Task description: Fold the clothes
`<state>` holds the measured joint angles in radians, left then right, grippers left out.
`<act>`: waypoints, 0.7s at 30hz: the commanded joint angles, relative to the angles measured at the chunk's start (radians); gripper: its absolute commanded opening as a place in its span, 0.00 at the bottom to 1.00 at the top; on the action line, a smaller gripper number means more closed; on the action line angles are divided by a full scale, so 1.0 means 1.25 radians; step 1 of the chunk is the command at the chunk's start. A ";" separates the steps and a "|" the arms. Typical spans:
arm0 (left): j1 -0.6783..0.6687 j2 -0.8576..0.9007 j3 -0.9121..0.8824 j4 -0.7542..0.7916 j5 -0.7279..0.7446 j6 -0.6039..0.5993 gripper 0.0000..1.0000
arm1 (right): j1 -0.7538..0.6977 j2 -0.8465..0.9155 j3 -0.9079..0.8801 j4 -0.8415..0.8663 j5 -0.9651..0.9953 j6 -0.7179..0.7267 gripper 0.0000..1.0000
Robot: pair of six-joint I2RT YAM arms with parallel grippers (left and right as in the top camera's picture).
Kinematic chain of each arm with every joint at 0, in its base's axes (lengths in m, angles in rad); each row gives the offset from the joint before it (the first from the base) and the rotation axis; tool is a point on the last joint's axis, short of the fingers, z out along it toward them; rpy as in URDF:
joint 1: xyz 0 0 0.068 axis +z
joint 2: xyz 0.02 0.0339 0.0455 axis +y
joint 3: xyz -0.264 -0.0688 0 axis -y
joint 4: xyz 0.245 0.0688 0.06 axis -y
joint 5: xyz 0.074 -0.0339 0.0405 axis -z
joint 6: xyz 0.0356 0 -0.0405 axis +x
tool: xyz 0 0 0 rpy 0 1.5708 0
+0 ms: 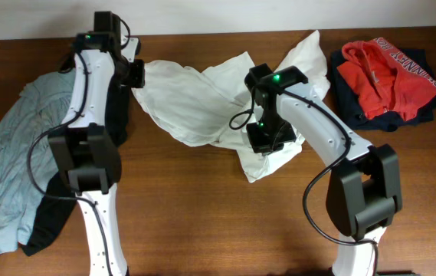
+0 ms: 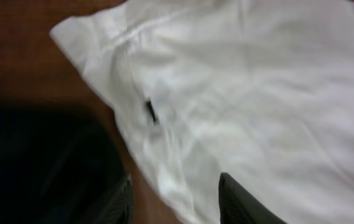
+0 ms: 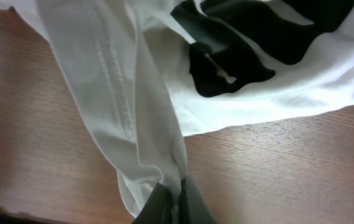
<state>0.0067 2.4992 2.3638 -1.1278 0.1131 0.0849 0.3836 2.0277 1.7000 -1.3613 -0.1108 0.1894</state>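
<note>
A white shirt (image 1: 195, 96) lies crumpled across the middle of the wooden table. My left gripper (image 1: 136, 73) is at its left edge, open, its two fingers (image 2: 175, 202) still above the white hem (image 2: 164, 180). My right gripper (image 1: 262, 138) is shut on a bunched strip of the white shirt (image 3: 145, 124), pinched between the fingers (image 3: 178, 198) above the table. A dark print (image 3: 226, 56) shows on the shirt in the right wrist view.
A light blue-grey garment (image 1: 18, 153) over a dark one (image 1: 49, 218) lies at the left. A red hoodie (image 1: 390, 77) lies on a navy garment (image 1: 363, 103) at the back right. Bare wood (image 1: 218, 222) shows at the front.
</note>
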 commanded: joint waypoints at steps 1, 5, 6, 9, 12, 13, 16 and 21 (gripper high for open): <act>0.002 0.032 0.006 0.050 0.002 -0.053 0.45 | -0.043 -0.021 0.013 0.000 -0.007 -0.017 0.04; 0.002 0.053 0.006 0.093 0.002 -0.138 0.44 | -0.079 -0.021 0.013 0.005 -0.008 -0.018 0.04; 0.001 0.058 0.006 0.096 0.002 -0.170 0.44 | -0.090 -0.021 0.013 0.007 -0.008 -0.021 0.04; 0.001 0.070 0.006 0.104 0.001 -0.203 0.44 | -0.104 -0.021 0.013 0.010 -0.008 -0.023 0.04; 0.001 0.076 0.006 0.113 -0.004 -0.205 0.44 | -0.111 -0.021 0.013 0.016 -0.008 -0.030 0.04; 0.001 0.078 0.006 0.116 -0.008 -0.205 0.44 | -0.112 -0.021 0.013 0.019 -0.008 -0.032 0.04; 0.002 0.079 0.006 0.120 -0.048 -0.222 0.44 | -0.114 -0.021 0.013 0.026 -0.008 -0.032 0.04; 0.004 0.079 0.006 0.139 -0.098 -0.223 0.44 | -0.114 -0.021 0.013 0.028 -0.008 -0.032 0.04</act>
<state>0.0067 2.5809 2.3638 -0.9680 0.0513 -0.1726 0.2481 2.0277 1.7000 -1.3273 -0.1184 0.1535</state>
